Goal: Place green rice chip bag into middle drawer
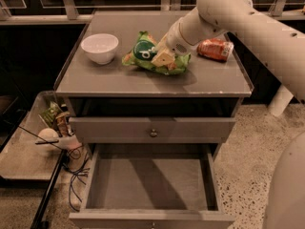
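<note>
A speckled floor surrounds a grey cabinet, with dark panes and pale rails across the top of the frame. On the cabinet's flat top, a white bowl stands at the upper left. An orange-red can lies on its side at the upper right.

Between them, near the middle of the top, lies the green rice chip bag, crumpled, with its dark round logo facing up. It is apart from both the bowl and the can.

The robot's white arm reaches in from the upper right. The gripper is down on the bag, touching its right half. It is closed on the bag.

Below the top is a dark gap, then a closed drawer with a small round knob. Under that, the middle drawer is pulled well out toward the bottom of the frame, its plain grey floor showing.

At the lower left, cables trail on the floor beside a low tray of small clutter.
</note>
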